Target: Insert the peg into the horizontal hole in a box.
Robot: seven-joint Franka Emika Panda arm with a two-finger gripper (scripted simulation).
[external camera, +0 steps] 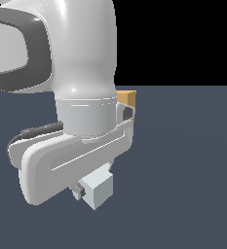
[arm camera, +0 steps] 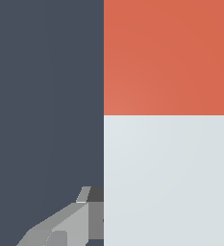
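The peg [arm camera: 165, 120] fills much of the wrist view, its red-orange part [arm camera: 165, 57] leading away from the camera and its white-grey part [arm camera: 165, 178] nearer. My gripper [arm camera: 165, 226] is shut on the white-grey part, with grey fingers [arm camera: 65, 226] pressed against both of its sides. In the exterior view only the peg's white-grey square end [external camera: 98, 190] shows, below the hand, with one finger [external camera: 77, 191] beside it. A tan corner of the box [external camera: 127, 98] peeks out behind the arm. The hole is hidden.
The arm's white wrist and hand [external camera: 81, 121] take up the exterior view's left and middle and hide most of the box. Dark blue-grey floor [external camera: 183, 170] stretches across the exterior view's right.
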